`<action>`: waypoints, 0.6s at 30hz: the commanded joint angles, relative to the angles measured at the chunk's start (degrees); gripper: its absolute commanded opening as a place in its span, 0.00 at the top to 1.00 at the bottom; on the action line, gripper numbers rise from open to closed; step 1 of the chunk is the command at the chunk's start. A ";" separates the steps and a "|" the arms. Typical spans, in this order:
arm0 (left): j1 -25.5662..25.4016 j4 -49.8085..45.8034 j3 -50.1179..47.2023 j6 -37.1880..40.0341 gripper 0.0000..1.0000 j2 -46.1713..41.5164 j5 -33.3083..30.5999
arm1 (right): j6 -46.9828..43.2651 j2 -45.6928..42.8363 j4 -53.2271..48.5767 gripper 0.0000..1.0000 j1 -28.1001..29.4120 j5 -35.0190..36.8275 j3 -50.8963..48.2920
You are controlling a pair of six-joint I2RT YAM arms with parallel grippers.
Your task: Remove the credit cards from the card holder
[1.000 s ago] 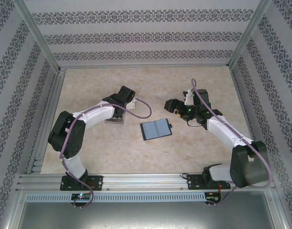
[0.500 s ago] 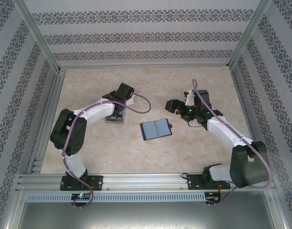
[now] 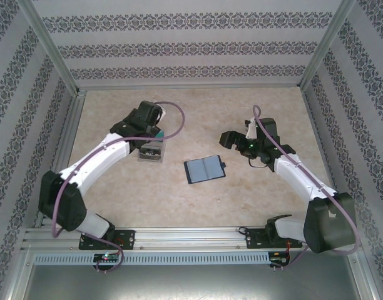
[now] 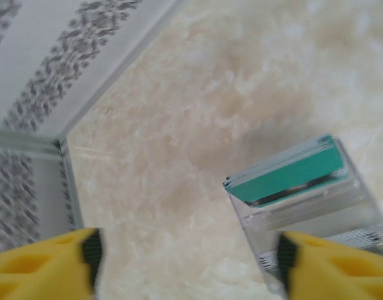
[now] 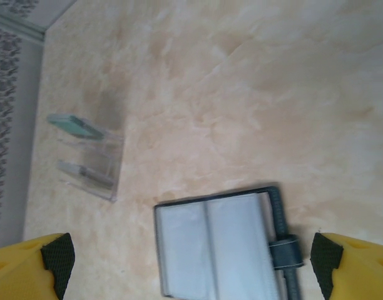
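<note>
The left arm reaches out over the marbled table [image 3: 179,112] toward its left-centre. The left gripper [image 4: 188,253] is released: its yellow fingers [image 4: 47,262] stand wide apart with only bare tabletop between them. One finger overlaps the lower corner of a clear plastic box [image 4: 316,219] in the left wrist view, but is well above the table and clear of the box. The credit cards [image 4: 285,178] stand on edge inside that box, leaning together, with a teal-green one facing outward. From above, the box is just beside the left gripper's head and well apart from the wallet.

Near the middle of the table the card holder [image 3: 205,169] lies open and flat, slightly turned. Its grey-blue inner pockets face up and its small side tab points toward the right arm.

Further right, the right gripper [image 3: 232,139] hovers above the table, just beyond the card holder. Its jaws are spread fully and hold nothing. In the right wrist view the card holder [image 5: 219,247] lies between the spread fingers [image 5: 29,265], below them and apart from both.
</note>
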 commanded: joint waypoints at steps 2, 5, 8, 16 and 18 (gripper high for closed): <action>1.41 0.41 -7.92 -23.36 0.01 -9.05 -5.64 | -6.94 -3.06 -5.18 0.02 -0.55 14.56 2.38; 3.45 0.63 -14.11 -34.99 0.01 -14.75 -13.62 | -9.89 -4.47 -5.97 0.02 -0.61 23.34 1.89; 6.89 0.16 -20.58 -40.46 0.01 -18.66 -17.62 | -11.96 -6.14 -4.83 0.02 -0.59 33.39 0.06; 16.57 14.95 -32.20 -38.53 0.01 -16.98 -14.63 | -23.35 -4.22 9.86 0.02 -0.74 49.05 -7.30; 19.98 22.17 -34.39 -36.96 0.01 -14.81 -12.21 | -24.74 -2.40 14.29 0.02 -1.27 49.46 -8.50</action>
